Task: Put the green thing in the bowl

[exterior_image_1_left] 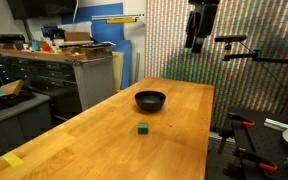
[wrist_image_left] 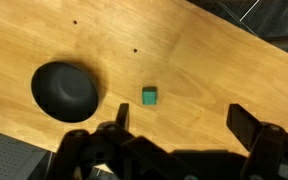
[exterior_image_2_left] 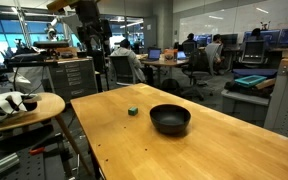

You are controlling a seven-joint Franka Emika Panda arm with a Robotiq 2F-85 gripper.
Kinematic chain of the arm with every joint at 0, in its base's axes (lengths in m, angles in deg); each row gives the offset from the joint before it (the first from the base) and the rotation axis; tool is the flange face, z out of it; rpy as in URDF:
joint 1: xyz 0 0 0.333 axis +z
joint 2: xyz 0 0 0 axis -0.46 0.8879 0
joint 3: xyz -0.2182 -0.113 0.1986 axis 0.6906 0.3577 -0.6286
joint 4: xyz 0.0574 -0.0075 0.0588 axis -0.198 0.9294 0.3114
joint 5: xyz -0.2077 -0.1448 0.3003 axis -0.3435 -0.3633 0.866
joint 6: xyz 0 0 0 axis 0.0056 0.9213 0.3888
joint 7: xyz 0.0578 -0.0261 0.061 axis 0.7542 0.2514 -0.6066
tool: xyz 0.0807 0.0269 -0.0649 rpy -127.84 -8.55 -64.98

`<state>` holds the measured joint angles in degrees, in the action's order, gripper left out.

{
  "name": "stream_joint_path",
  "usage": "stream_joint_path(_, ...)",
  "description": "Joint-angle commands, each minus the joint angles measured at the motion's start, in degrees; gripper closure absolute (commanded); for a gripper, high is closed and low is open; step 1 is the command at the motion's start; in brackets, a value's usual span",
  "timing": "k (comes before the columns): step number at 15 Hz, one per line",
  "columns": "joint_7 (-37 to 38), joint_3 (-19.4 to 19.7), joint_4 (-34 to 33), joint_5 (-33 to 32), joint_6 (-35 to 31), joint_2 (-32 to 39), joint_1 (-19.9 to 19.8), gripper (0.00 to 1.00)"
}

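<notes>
Scene: A workshop table (exterior_image_1_left: 104, 135) of pale wood, with the gripper (exterior_image_1_left: 202, 30) hanging high above it at the top of the frame in an exterior view.
Hand: Released. In the wrist view we see the two fingers (wrist_image_left: 122, 116) spread wide at the bottom of the frame, with nothing between them.
Green thing: The green thing (wrist_image_left: 149, 96) sits flat on bare wood near the centre of the wrist view, just above the gap between the fingers and untouched.
Bowl: The bowl (wrist_image_left: 65, 91) stands upright and empty at the left of the wrist view. It is near the block but clearly apart from it, and both exterior views show the same gap.
Bystander: A flat yellow piece (exterior_image_1_left: 12, 160) lies at the lower left, well apart from both.
Handling: We judge the block light, rigid and flat-faced, so it should take a firm pinch. At this size it may be wood or plastic; we cannot tell which. Being so small, it could skid or tip if one finger lands first.
Where to hold: We would take it by two opposite side faces, with the fingers square to them, low and centred.
</notes>
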<state>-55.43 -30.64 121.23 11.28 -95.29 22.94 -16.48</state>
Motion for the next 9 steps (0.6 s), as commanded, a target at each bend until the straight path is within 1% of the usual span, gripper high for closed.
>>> stream_joint_path(1,-3.11,-0.51,0.48,0.58,-6.54,5.56,1.84,0.00)
stream_joint_path(9,-6.45,-2.76,-0.55,-4.36,-19.75,20.50,1.84,0.00)
